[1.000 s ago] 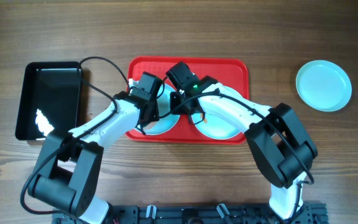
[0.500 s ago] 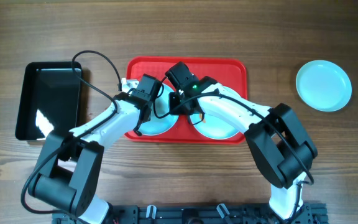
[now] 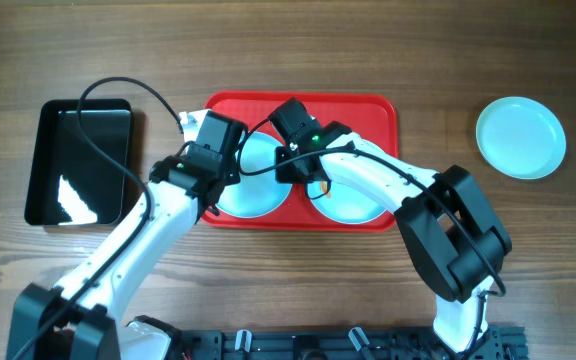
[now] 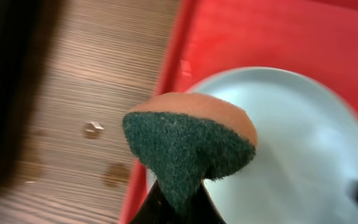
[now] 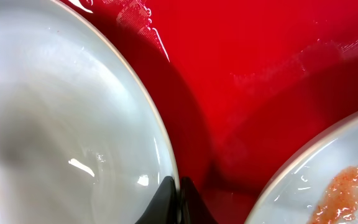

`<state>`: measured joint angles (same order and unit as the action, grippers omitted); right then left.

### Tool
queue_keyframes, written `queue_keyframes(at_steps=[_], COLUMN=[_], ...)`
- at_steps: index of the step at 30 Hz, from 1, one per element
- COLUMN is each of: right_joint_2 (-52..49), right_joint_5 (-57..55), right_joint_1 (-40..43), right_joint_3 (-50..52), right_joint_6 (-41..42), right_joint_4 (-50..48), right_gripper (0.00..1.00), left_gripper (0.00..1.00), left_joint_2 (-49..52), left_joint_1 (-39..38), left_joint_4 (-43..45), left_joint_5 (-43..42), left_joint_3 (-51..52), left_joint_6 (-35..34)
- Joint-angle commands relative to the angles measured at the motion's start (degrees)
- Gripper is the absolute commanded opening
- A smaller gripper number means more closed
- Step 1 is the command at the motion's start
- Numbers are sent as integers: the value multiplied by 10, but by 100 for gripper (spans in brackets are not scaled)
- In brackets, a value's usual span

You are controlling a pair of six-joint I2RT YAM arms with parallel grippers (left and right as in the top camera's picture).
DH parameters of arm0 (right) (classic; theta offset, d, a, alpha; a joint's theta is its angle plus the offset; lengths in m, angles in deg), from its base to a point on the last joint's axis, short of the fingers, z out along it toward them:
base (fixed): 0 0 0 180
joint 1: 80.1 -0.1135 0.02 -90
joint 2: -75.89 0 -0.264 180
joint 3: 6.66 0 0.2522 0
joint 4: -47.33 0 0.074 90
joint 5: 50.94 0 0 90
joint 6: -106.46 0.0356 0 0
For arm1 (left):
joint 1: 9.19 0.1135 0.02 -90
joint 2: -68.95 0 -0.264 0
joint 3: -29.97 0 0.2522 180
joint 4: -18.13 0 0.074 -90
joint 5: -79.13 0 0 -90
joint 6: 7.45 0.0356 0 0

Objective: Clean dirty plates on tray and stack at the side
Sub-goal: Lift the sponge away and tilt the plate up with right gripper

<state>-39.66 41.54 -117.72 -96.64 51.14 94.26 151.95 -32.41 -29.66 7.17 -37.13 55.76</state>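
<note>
Mint-blue plates, two of them, lie side by side along the near rim of the red tray (image 3: 368, 112). The left plate (image 3: 258, 195) looks wiped. The right plate (image 3: 353, 205) has an orange smear (image 5: 344, 186), so I judge it is the next one to scrub.

My left gripper (image 4: 178, 205) is clamped on the sponge (image 4: 188, 146), green rough side turned out. It hangs over the left rim of the left plate, close to the left edge of the tray. If it touches the plate I cannot tell.

My right gripper (image 5: 174, 193) has its fingers together just at the right rim of the left plate, in the gap between the two plates. I think it is there to keep this plate from sliding under the sponge. Whether the rim is really pinched is hidden.

Room is tight here, because the two plates are near each other and both my arms cross over them.

Farther, the far strip of the tray is bare. Right of the tray, well apart on the wooden table (image 3: 448, 60), the third plate (image 3: 520, 137) marks the stacking place. Left of the tray lies a black tray (image 3: 78, 165).
</note>
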Motion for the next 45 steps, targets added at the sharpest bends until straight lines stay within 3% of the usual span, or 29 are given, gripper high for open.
queue_keyframes(at_steps=[1,4,10,17,22,33,45], right_joint_2=[-4,0,37,102,104,105,104], right_joint_5=[-17,27,1,-180,-248,-458,-702], right_joint_1=[3,3,5,5,5,-4,-69], right_joint_3=[2,0,-30,-78,-122,-128,-128], right_joint_6=[-5,-50,-89,-108,-162,-298,-423], right_joint_4=[-6,-36,-30,14,40,49,8], right_gripper=[4,4,4,4,4,4,4], left_gripper=[4,4,4,4,4,4,4], left_joint_2=[-11,-12,-42,-109,-106,-68,-30], left_joint_1=[2,2,30,86,88,88,88], left_joint_4=[-15,-40,-87,-138,-153,-121,-92], left_joint_5=[-132,-183,-220,-231,-231,-229,-232], left_joint_3=[-10,-10,-10,-10,-10,-10,-10], left_joint_6=[6,6,7,7,11,11,10])
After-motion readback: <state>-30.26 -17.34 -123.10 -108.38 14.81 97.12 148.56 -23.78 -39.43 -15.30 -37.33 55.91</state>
